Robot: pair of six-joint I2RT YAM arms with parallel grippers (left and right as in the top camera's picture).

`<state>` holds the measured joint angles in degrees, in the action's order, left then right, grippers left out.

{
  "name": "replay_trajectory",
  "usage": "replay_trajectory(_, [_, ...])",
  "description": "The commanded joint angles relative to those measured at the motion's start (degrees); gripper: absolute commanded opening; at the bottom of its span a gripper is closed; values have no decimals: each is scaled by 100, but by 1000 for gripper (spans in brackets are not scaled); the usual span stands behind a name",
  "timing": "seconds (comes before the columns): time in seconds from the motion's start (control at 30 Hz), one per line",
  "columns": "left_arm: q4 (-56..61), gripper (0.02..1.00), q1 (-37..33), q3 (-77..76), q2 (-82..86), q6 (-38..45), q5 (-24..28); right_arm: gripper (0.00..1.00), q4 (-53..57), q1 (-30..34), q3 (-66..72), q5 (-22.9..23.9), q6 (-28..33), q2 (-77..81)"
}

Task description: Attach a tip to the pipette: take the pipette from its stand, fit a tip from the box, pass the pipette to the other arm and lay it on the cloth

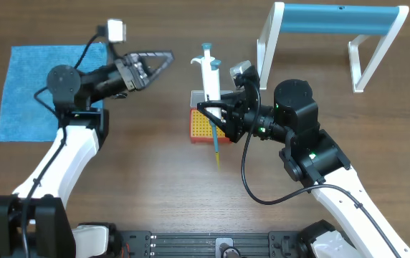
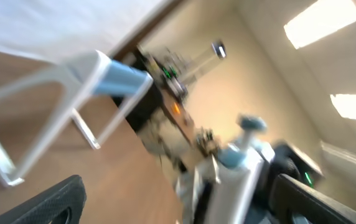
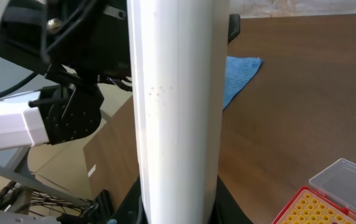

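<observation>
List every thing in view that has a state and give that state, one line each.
pipette: off its stand, held above the tip box
tip: looks fitted on the pipette's end
right gripper: shut on the pipette
left gripper: open, holding nothing
tip box: lid open
cloth: spread flat, nothing laid on it
stand: empty
</observation>
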<state>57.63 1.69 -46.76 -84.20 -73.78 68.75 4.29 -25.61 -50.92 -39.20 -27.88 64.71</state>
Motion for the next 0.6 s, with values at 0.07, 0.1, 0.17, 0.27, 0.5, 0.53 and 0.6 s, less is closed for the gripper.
replay_trajectory(0.07, [741, 972, 470, -216, -17, 83, 1040, 86, -50, -7, -70, -92, -87, -9])
replay_trajectory(0.1, [831, 969, 551, -216, -17, 118, 1038, 82, -50, -7, -70, -92, -92, -9])
replay_trajectory(0.17, [866, 969, 702, -216, -17, 245, 962, 80, -50, -7, -70, -94, -177, -9])
replay_trajectory(0.27, [863, 969, 839, -216, -17, 433, 723, 82, -50, -9, -70, -151, -413, -9])
replay_trajectory(0.5, [863, 969, 857, -216, -20, 671, 391, 82, -50, -9, -70, -881, -859, -9])
replay_trajectory(0.53, [866, 969, 857, -216, -20, 680, 356, 84, -50, -15, -70, -1029, -859, -9])
replay_trajectory(0.6, [863, 969, 857, -216, -20, 680, 315, 84, -50, -83, -70, -1104, -922, -9])
